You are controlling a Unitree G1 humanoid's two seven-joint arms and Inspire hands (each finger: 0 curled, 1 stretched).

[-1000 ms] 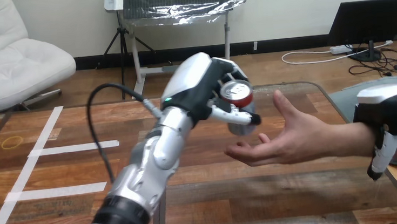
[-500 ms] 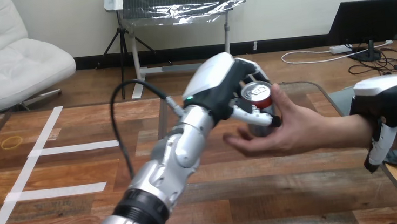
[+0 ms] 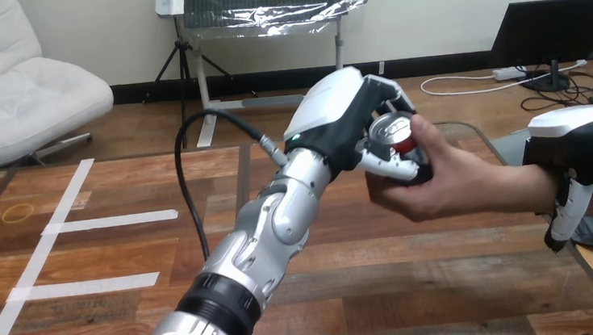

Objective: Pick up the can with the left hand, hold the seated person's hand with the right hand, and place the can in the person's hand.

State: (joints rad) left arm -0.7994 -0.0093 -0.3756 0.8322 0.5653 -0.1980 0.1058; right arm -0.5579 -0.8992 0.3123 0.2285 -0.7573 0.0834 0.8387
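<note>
Can (image 3: 392,130) now farther right, inside curled fingers of left robot hand (image 3: 339,117) and person's hand (image 3: 440,183) alike.

- The robot's silver left arm (image 3: 274,226) now stretches further toward the right of the frame than a second ago. Its black-and-white left hand (image 3: 337,115) has gone from the centre to right of centre and sits a little higher.
- The red metal drink can with a silver top (image 3: 391,129) has travelled with that hand, from clear of the person's palm into it.
- The person's hand (image 3: 449,186) lay open and palm up a second ago, apart from the can. Now its fingers are closed under and round the can's lower part, and the thumb lies against the top rim.
- The can is now touched by both hands, where a second ago only the left hand was on it.
</note>
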